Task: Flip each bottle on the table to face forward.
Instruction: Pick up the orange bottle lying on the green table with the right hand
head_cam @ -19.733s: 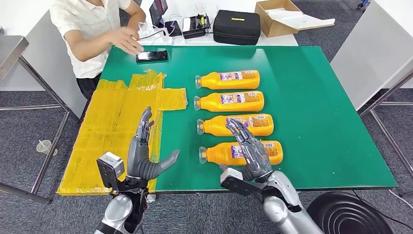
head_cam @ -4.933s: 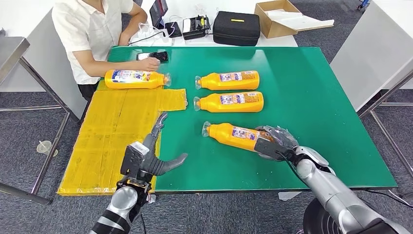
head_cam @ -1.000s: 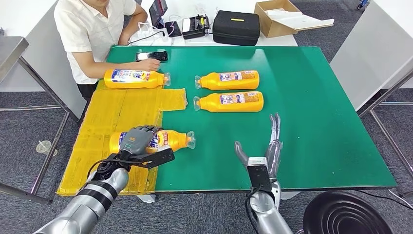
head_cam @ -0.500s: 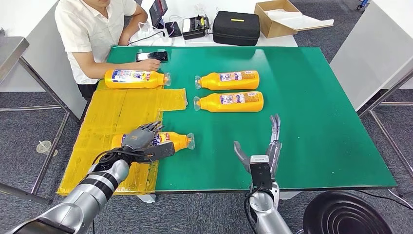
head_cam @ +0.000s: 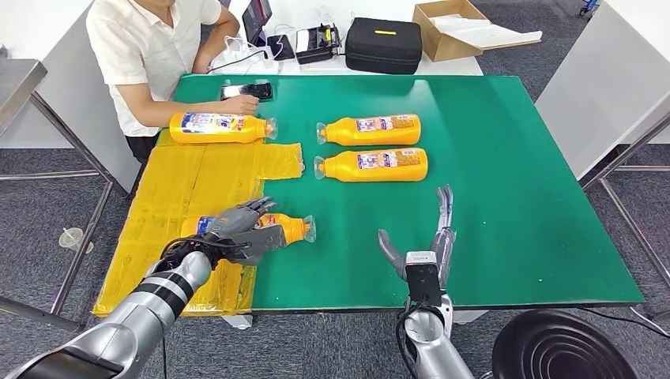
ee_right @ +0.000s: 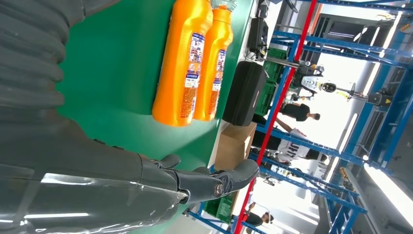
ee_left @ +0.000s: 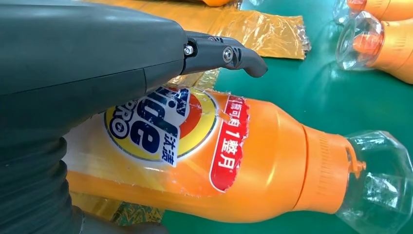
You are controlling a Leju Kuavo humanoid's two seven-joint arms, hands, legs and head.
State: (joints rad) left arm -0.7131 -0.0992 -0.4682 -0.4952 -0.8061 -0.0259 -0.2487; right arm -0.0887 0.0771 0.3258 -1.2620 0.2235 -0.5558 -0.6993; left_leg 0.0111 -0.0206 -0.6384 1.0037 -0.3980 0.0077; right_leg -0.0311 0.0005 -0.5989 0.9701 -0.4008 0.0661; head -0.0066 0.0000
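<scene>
**Left robot hand over near-left bottle**

The left robot hand (head_cam: 237, 229) rests on a bottle (head_cam: 276, 228) lying near the surface's (head_cam: 513, 197) near-left edge, fingers spread, label up. The right robot hand (head_cam: 430, 237) hovers wide, holding nothing, at the near edge. Three more bottles (head_cam: 371, 164) lie toward the far edge.

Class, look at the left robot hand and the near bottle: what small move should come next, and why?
Probably lift the left robot hand clear of the near bottle. Its front label faces up in the left wrist view, it lies on the yellow sheet, and the fingers are spread above it, so that flip looks done.
</scene>
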